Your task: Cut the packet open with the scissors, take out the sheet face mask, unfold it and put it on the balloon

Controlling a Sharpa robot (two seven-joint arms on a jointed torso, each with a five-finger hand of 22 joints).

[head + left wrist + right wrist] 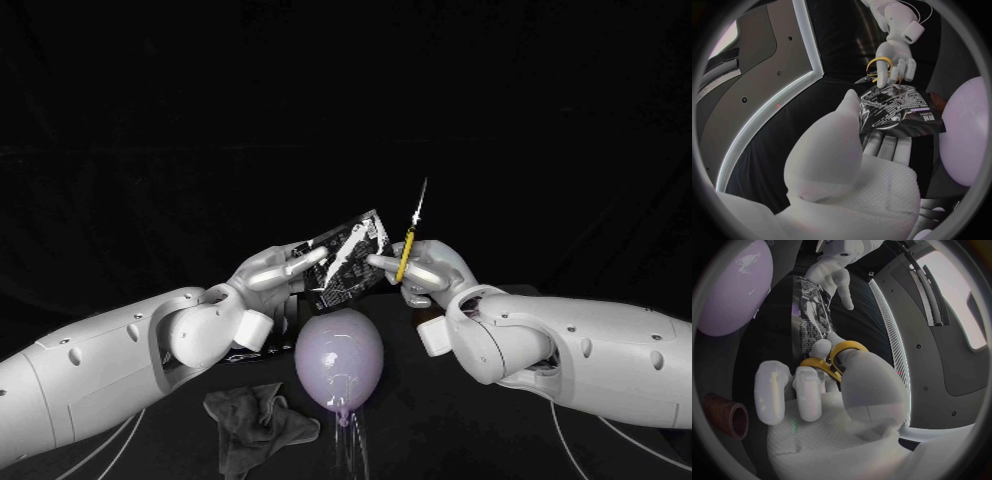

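Open around the packet point(346, 256) near the balloon point(339, 362), L hand point(274, 270) faced R hand point(434, 272), whose fingers held scissors point(410, 243) upright.

Packet point(346, 255): dark glossy foil with pale print, unopened as far as visible, held on edge and tilted, right edge gripped in right hand.
Scissors point(411, 240): yellow handles in right hand point(433, 272), blades pointing up as one thin line, just beside the packet's right edge; contact cannot be told.
Balloon point(339, 365): pale lilac, inflated, oval, below and between both hands.
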